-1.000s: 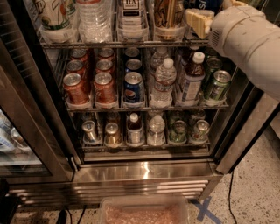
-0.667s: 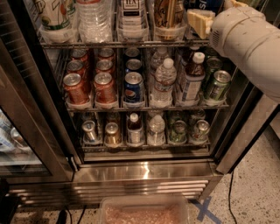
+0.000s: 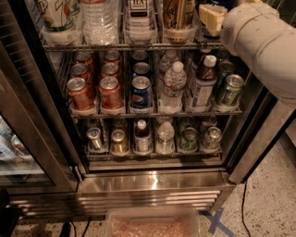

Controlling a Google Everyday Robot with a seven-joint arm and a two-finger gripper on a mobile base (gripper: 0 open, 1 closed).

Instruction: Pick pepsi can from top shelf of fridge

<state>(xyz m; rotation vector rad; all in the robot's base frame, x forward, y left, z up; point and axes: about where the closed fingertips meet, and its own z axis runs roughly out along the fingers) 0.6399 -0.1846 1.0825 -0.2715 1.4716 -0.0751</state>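
The cream-coloured gripper (image 3: 213,18) on the white arm (image 3: 259,41) reaches the silver wire top shelf (image 3: 92,46) of the stainless-steel fridge (image 3: 152,181). It is spread. The tall dark-blue pepsi can (image 3: 138,11) stands just behind it, with a golden can (image 3: 178,14) to the left.

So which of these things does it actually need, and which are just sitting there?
Needed: the tall pepsi can, the top shelf, the fridge, the claw up at the shelf's right end.
Just there: red cans, short blue can, water bottle, green can, tub on the floor.
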